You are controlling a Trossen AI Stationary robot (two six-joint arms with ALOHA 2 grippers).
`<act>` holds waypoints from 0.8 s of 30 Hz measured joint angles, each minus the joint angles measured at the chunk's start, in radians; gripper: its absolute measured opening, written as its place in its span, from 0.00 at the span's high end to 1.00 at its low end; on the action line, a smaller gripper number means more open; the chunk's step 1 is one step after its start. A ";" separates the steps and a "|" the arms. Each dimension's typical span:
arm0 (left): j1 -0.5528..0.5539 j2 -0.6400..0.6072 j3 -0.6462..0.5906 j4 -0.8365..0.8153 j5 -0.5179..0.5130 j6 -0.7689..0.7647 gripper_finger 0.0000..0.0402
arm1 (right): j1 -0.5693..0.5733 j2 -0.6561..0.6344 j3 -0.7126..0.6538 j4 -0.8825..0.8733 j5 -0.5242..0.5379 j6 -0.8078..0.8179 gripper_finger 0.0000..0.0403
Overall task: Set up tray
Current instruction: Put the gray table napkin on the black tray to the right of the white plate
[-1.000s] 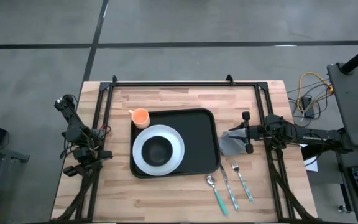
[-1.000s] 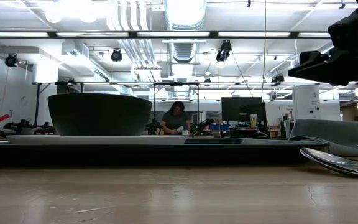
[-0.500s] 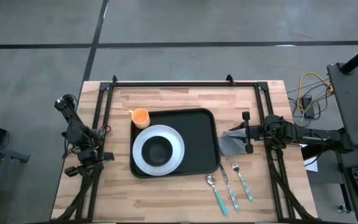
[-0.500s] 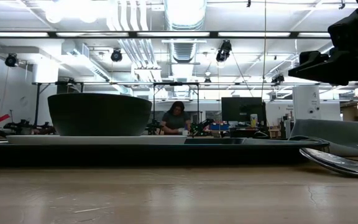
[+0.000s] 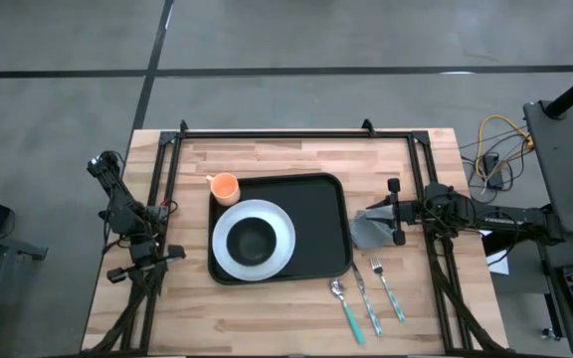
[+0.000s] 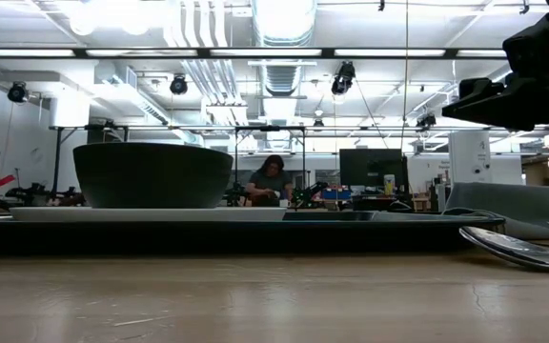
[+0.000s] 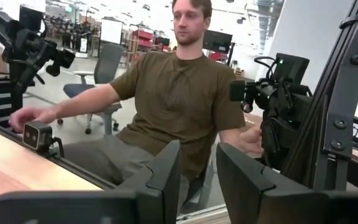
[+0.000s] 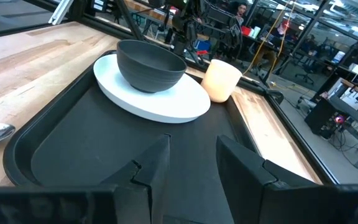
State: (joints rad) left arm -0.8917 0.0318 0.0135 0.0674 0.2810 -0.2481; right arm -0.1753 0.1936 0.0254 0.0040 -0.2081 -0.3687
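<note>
**Tray loaded at table centre; left arm shifting slightly, right arm parked**

Against the picture one second back, the left gripper [image 5: 145,261] is sitting a little lower; its arm is folded at the 9 o'clock edge of the table [image 5: 267,328]. Nothing else is differing: tray, dishes and cutlery are lying as before, and the right gripper [image 5: 394,212] is holding its place at the 3 o'clock side.

The tray [image 5: 321,224] is lying flat at the middle of the table, its long axis running 9 to 3 o'clock, short sides facing each arm. The white plate [image 5: 229,234] is resting on its 9 o'clock half, with the dark bowl [image 5: 253,240] on it. The orange cup [image 5: 225,187] is standing at the tray's 11 o'clock corner, just beside the plate.

The grey napkin [image 5: 369,229] is lying just off the tray's 3 o'clock rim, at the right gripper's fingertips. The spoon [image 5: 345,306], knife [image 5: 365,300] and fork [image 5: 387,288] are lying at 5 o'clock.

Left claw: released, fingers [image 7: 163,180] apart, nothing between. Right claw: released, fingers [image 8: 151,163] apart, facing the tray.
</note>
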 joint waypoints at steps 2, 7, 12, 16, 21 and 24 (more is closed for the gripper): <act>0.000 -0.006 0.001 0.000 0.000 0.000 0.79 | 0.000 0.000 0.000 0.000 0.000 0.000 0.71; 0.000 -0.005 0.001 0.000 0.000 0.001 0.79 | 0.000 0.000 0.000 0.000 0.000 -0.001 0.71; 0.000 0.007 -0.001 0.000 0.000 0.002 0.79 | 0.000 0.000 0.000 0.000 0.000 -0.001 0.71; 0.000 0.007 -0.002 0.000 0.000 0.002 0.79 | 0.000 0.000 0.000 -0.001 0.000 0.001 0.71; 0.000 0.007 -0.003 -0.001 0.000 0.002 0.79 | 0.000 0.000 0.000 -0.003 0.000 0.002 0.71; 0.000 0.007 -0.003 -0.001 0.000 0.002 0.79 | 0.000 0.000 0.000 -0.005 0.000 0.001 0.71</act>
State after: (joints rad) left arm -0.8917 0.0387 0.0109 0.0666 0.2810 -0.2459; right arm -0.1750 0.1936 0.0254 -0.0013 -0.2081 -0.3681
